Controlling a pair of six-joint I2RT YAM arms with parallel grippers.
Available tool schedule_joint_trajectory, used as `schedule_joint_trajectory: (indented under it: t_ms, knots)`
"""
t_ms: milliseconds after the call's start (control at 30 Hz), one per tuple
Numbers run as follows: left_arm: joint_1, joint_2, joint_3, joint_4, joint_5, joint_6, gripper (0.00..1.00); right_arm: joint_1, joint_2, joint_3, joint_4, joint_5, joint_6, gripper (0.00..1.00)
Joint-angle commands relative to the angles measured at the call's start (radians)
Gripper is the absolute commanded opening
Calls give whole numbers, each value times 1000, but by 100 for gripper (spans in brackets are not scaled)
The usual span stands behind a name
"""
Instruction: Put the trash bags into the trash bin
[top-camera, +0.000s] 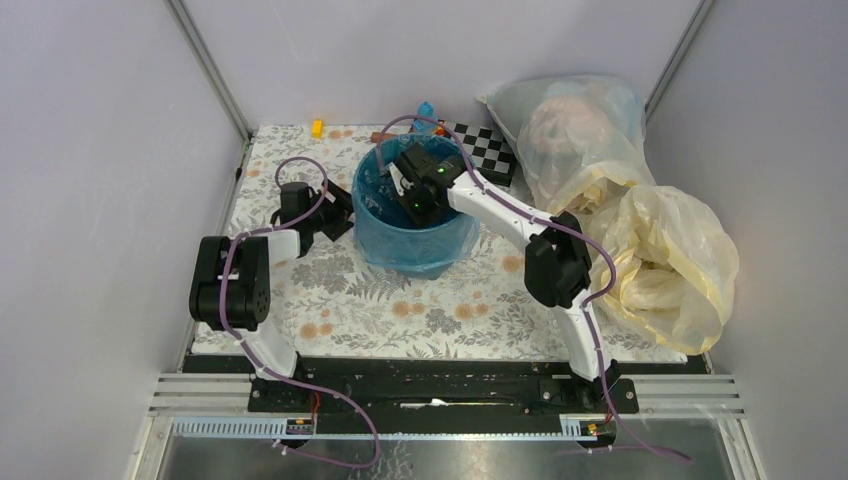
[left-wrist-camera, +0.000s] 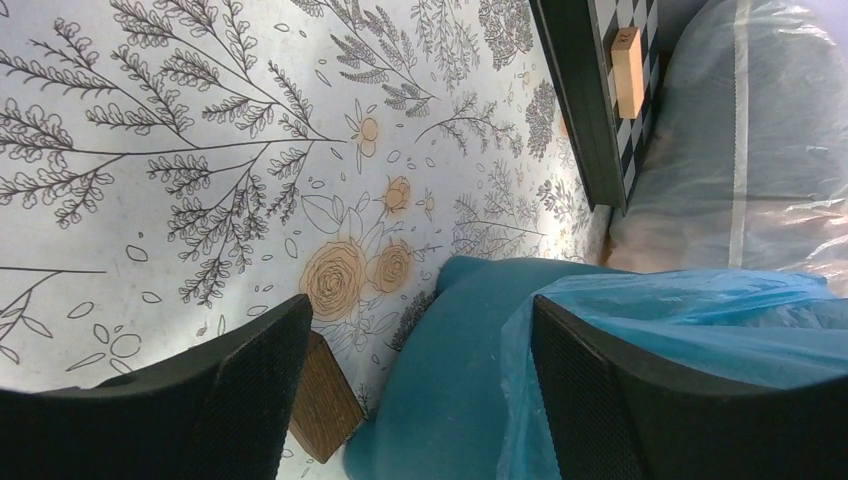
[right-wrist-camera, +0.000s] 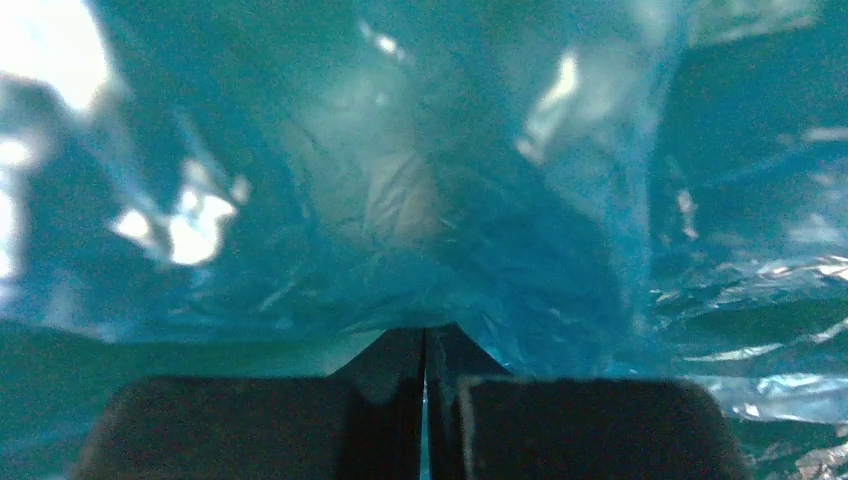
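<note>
while the trash bag (top-camera: 400, 243) lines the trash bin (left-wrist-camera: 440, 400) and drapes over its rim, the right gripper (right-wrist-camera: 425, 400) sits deep inside the bin, jaws closed tight with their tips against the blue film; whether any plastic is pinched cannot be told. the left gripper (left-wrist-camera: 418, 305) hangs wide open just outside the bin's left wall, a small wooden block (left-wrist-camera: 325, 405) near the bin's base.

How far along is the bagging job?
Done: the bag lines the bin, its edge hanging over the rim. In hand: the right gripper, shut, is deep inside; the left gripper, open, sits by the bin's outer wall. Left: probably pressing the bag flat, then pulling both away.
</note>
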Motion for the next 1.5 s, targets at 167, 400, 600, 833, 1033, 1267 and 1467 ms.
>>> schedule_joint_trajectory:
  t_ms: [167,400,600,833,1033,1267,1467]
  knots:
    - [7,-25,9,4,-36,51,84,5,-14,-45,25,-49,-7,0]
    - [7,-216,-104,53,-115,45,94,-6,17,-59,-2,-87,-12,0]
    - [8,-326,-132,4,-150,32,95,-8,39,-67,-19,-95,-11,0]
    - [9,-429,-128,-46,-161,38,96,-17,64,-81,-26,-105,-9,0]
    - [9,-526,-140,-45,-149,32,96,-26,87,-72,-41,-129,-6,0]
    - [8,-622,-115,-127,-178,43,94,-27,134,-76,-42,-126,-3,0]
    - [8,-665,-102,-153,-184,53,94,-27,175,-78,-41,-121,3,0]
